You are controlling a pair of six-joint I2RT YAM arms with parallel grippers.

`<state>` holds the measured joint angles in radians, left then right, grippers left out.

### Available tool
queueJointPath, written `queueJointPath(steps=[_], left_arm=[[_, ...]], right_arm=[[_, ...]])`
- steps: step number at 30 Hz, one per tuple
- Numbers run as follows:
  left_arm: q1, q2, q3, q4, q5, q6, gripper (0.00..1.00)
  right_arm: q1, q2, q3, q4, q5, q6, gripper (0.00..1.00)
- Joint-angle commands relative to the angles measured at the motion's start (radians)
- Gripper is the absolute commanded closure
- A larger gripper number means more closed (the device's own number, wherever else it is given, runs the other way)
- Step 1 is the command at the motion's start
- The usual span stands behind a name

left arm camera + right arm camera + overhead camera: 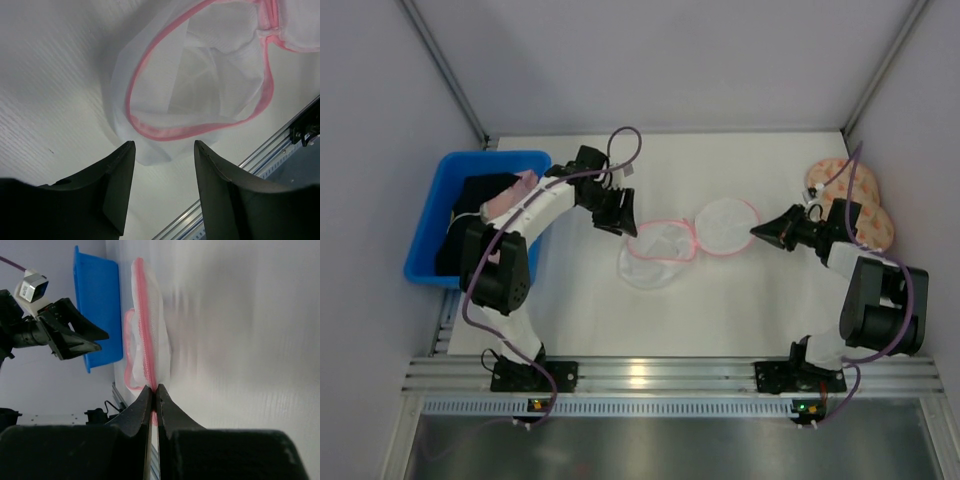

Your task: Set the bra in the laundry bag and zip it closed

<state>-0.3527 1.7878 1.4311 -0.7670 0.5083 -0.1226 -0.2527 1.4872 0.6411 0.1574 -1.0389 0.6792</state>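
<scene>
The laundry bag (655,262) lies unzipped in the middle of the table, two round halves of white mesh with pink zipper edging. My left gripper (623,224) hovers open at the left half's far rim. In the left wrist view the bag (200,85) gapes just beyond the empty left gripper (164,145). My right gripper (756,233) is shut on the pink edging of the right half (727,225). The right wrist view shows that gripper (154,387) pinching the bag's zipper edge (149,340). A light-pink fabric lies in the blue bin, partly hidden by my left arm.
The blue plastic bin (430,235) stands at the left edge and holds black garments (480,190). A peach orange-speckled two-lobed item (850,185) lies at the back right, behind my right arm. Grey walls close in the table on three sides.
</scene>
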Motion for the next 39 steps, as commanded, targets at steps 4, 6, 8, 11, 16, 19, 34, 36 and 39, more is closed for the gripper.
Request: queueJointPath(steps=[4, 6, 8, 11, 16, 19, 34, 36, 39], left_arm=[[-0.017, 0.048, -0.035, 0.034, -0.039, -0.117, 0.44], [-0.022, 0.05, -0.06, 0.041, -0.039, -0.124, 0.44], [-0.026, 0.059, -0.064, 0.044, -0.028, -0.133, 0.45], [-0.034, 0.087, -0.058, 0.046, -0.028, -0.147, 0.46], [-0.035, 0.156, -0.005, 0.049, -0.011, -0.158, 0.56], [-0.035, 0.189, 0.067, 0.055, -0.002, -0.15, 0.79], [-0.057, 0.401, 0.542, 0.135, 0.107, -0.15, 1.0], [-0.055, 0.438, 0.542, 0.146, 0.059, -0.138, 1.0], [-0.048, 0.481, 0.52, 0.175, -0.034, -0.115, 1.0]], right_arm=[[0.001, -0.039, -0.021, 0.09, -0.015, 0.002, 1.0], [0.001, -0.044, -0.024, 0.091, -0.015, 0.0, 1.0], [0.001, -0.039, -0.026, 0.093, -0.016, -0.004, 1.0], [0.001, -0.036, -0.032, 0.1, -0.016, -0.006, 1.0], [0.001, -0.027, -0.026, 0.1, -0.018, -0.012, 1.0], [-0.01, -0.012, -0.014, 0.1, -0.024, -0.018, 1.0], [-0.134, 0.086, 0.29, 0.107, -0.015, 0.013, 1.0], [-0.114, 0.142, 0.304, 0.11, 0.031, -0.023, 1.0], [-0.071, 0.241, 0.321, 0.114, 0.066, -0.064, 1.0]])
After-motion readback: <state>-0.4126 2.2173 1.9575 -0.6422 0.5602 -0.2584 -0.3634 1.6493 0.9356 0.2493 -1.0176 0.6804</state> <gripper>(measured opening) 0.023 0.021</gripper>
